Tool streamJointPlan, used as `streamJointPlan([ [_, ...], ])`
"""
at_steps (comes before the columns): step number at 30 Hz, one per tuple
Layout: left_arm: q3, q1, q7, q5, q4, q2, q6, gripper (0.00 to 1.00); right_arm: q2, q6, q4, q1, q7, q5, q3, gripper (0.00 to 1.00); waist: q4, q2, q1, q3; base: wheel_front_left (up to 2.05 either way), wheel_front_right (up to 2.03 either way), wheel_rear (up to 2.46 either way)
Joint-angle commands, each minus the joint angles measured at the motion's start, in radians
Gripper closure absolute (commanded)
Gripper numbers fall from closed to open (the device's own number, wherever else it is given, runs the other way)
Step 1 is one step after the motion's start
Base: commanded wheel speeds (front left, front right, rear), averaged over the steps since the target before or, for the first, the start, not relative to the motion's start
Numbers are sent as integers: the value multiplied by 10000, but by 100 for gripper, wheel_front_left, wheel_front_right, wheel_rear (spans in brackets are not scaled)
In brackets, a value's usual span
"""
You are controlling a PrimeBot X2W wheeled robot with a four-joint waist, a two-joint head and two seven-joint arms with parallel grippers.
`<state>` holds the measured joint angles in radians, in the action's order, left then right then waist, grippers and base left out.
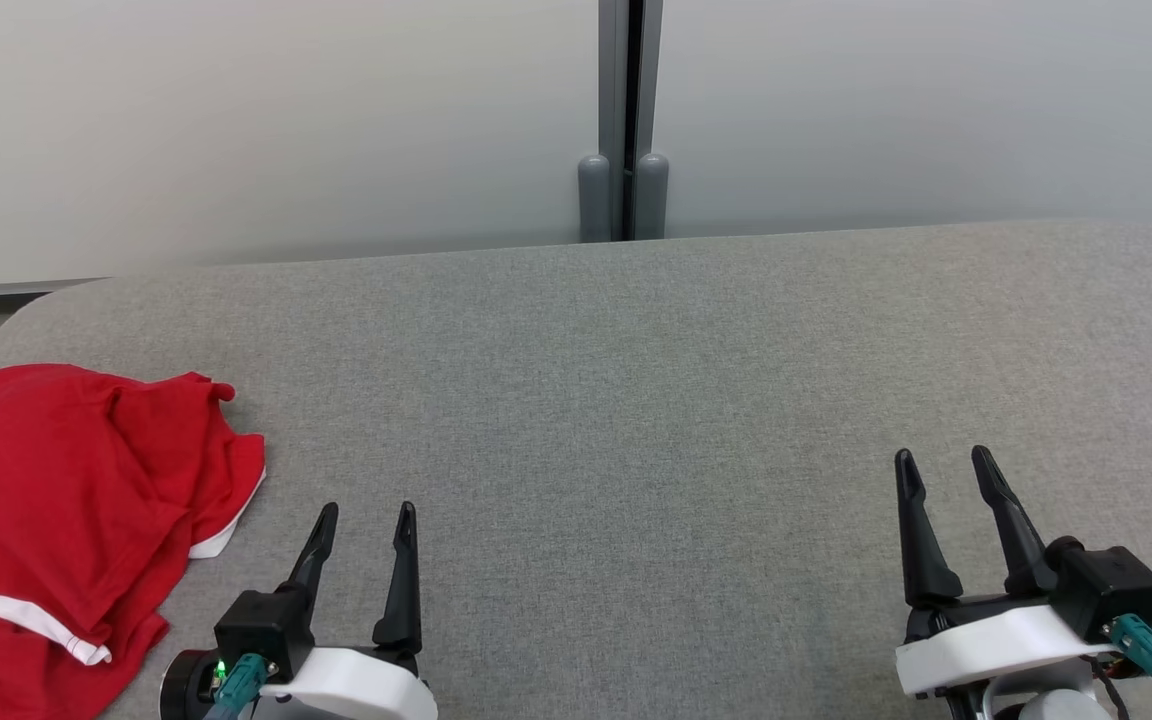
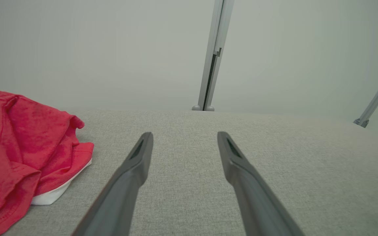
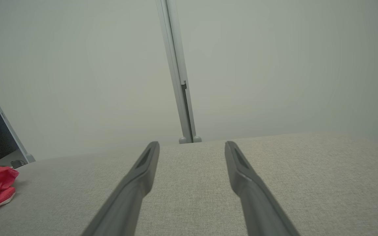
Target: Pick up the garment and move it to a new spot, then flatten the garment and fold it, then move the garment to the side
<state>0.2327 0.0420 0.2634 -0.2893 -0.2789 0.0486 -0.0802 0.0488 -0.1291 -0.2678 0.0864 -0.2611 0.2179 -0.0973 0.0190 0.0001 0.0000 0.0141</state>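
Red garment point(image 1: 66, 500) is all crumpled up at the left edge of the grey surface point(image 1: 636, 400). The left tool point(image 1: 367, 510) is near it, the right tool point(image 1: 942, 456) well apart, both spread wide and holding nothing.

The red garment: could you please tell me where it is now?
In the head view the red garment lies crumpled on the grey surface, far left, beside the open left gripper, not touching it.
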Motion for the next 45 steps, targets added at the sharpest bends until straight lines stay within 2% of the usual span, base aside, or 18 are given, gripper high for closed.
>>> streamJointPlan([
  [1,-2,74,21,-4,-16,35,-13,0,30,-29,8,75,-63,48,21,0,12,-1,0,-5,0,0,0],
  [6,11,84,19,-10,-34,36,9,0,29,-29,51,39,-63,122,-69,0,155,-1,0,-67,0,0,0],
  [12,-109,46,19,-169,-93,37,-53,0,25,-29,33,-112,-63,83,-339,0,718,-1,0,-163,0,0,0],
  [20,-488,-87,18,-345,-20,39,-44,0,25,-29,-4,-240,-62,150,-582,0,2032,-1,0,-254,0,0,0],
  [27,-632,-252,15,-77,-59,37,65,0,27,-29,-58,-357,-62,322,-713,0,3370,-1,0,-396,0,0,0],
  [33,-938,-413,15,-73,30,35,163,0,24,-29,-215,-354,-62,440,-995,0,4163,-1,0,-507,0,0,0],
  [38,-1062,-501,13,1,-1,34,210,0,27,-29,-309,-343,-60,553,-1253,0,4553,-1,0,-524,0,0,0],
  [45,-1173,-516,13,-78,64,34,206,0,28,-29,-492,-244,-60,615,-1442,0,4694,-1,0,-439,0,0,0],
])
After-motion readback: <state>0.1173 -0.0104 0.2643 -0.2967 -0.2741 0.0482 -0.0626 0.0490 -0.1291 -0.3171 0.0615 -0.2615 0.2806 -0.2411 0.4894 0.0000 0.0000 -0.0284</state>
